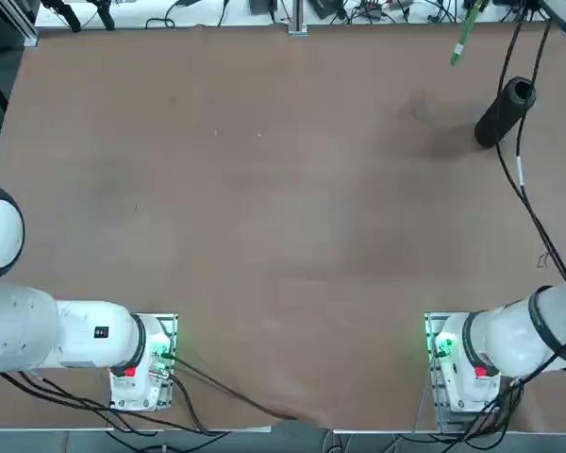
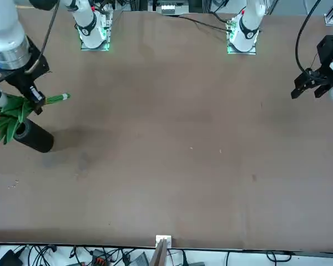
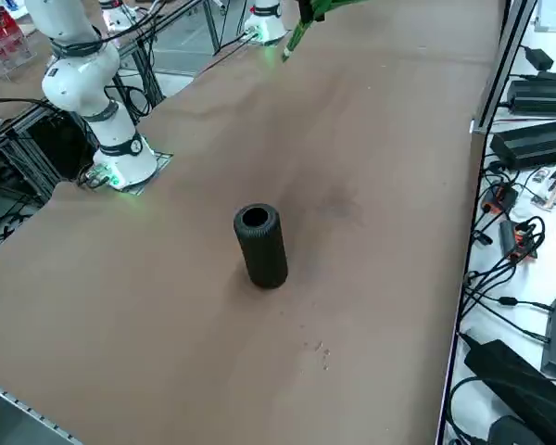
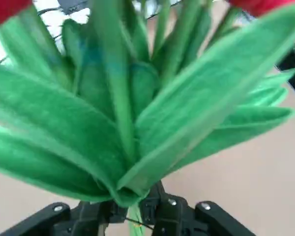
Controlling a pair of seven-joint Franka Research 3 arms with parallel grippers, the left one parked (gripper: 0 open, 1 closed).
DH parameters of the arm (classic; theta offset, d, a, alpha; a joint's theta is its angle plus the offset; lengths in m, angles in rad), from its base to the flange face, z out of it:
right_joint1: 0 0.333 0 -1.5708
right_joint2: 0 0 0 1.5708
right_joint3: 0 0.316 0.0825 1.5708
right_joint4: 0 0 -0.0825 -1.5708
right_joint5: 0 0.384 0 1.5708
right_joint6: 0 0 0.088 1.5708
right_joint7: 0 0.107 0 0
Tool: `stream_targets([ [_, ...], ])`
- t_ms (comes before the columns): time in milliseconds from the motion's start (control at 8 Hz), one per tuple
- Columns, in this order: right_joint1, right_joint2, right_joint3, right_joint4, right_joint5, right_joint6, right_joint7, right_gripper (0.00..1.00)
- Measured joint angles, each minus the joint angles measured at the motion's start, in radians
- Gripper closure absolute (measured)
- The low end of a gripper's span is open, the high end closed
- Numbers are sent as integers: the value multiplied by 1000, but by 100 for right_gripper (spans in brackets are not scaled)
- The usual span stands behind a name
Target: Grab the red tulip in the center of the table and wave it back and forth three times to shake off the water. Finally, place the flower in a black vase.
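Brown table (image 2: 172, 166) bears black vase (image 2: 34, 136); right pincer (image 4: 132, 209) clamps red tulip (image 4: 137, 108).

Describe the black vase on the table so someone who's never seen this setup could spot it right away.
Start with the big brown table. In the top view, go to its far right corner, beside the dangling black cable. The black vase is a matte black tube standing upright with its round mouth open, the only object standing on the tabletop, with the red tulip held in the air over it by the right claw.
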Motion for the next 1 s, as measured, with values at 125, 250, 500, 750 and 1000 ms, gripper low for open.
stream_targets([
  [125,-33,-10,-33,-2,-33,0,-34,86],
  [250,-83,-15,-73,-3,-61,22,-121,86],
  [500,-219,-16,-169,-3,1,122,-421,86],
  [750,-360,-17,-227,-3,167,173,-698,86],
  [1000,-390,-29,-223,-3,204,172,-758,86],
])
